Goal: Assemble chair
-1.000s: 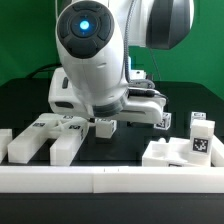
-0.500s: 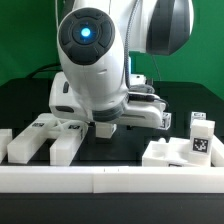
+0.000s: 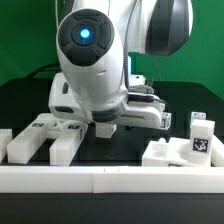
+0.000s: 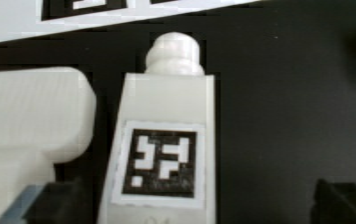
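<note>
In the wrist view a long white chair bar (image 4: pixel 164 110) with a rounded peg at its far end and a black-and-white tag (image 4: pixel 159 160) lies on the black table. My gripper (image 4: pixel 196 205) is open around its near end. One dark fingertip (image 4: pixel 54 205) is close beside the bar and the other (image 4: pixel 347 198) stands well clear of it. In the exterior view the gripper (image 3: pixel 104 127) is low over the table, and the arm hides most of the bar. Other white chair pieces lie at the exterior view's left (image 3: pixel 45 135) and right (image 3: pixel 185 150).
A long low white border rail (image 3: pixel 110 180) runs along the front. Small tagged white blocks (image 3: pixel 200 125) stand at the exterior view's right. In the wrist view a rounded white piece (image 4: pixel 33 120) lies right beside the bar, and a tagged white surface (image 4: pixel 139 10) lies beyond the peg.
The arm has come down a little toward the table since a second ago. It has held still over the last half second.
</note>
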`<state>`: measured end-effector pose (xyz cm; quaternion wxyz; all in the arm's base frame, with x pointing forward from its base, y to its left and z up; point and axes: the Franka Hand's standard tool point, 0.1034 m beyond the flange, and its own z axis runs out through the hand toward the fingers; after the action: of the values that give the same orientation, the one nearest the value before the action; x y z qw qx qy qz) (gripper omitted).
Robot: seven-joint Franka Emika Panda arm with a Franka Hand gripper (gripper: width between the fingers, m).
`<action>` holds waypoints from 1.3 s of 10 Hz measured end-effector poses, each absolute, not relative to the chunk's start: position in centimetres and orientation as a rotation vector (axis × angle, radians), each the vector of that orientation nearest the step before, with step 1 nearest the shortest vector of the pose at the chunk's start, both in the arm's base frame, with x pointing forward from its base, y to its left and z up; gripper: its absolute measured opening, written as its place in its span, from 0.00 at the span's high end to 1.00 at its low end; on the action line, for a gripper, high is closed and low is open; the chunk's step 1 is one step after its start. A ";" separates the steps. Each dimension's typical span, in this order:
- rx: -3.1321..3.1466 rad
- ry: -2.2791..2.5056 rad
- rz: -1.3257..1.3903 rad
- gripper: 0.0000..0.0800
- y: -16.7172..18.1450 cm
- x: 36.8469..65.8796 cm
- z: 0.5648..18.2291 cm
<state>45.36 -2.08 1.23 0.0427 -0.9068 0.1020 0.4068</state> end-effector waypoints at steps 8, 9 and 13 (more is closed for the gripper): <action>-2.757 0.316 1.255 0.64 -2.6 45.8 2.3; -2.753 0.317 1.261 0.64 -2.4 46.3 3.2; -2.733 0.374 1.320 0.64 -0.9 49.0 9.1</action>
<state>49.02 -0.93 9.09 0.0419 -0.8929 0.1222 0.4313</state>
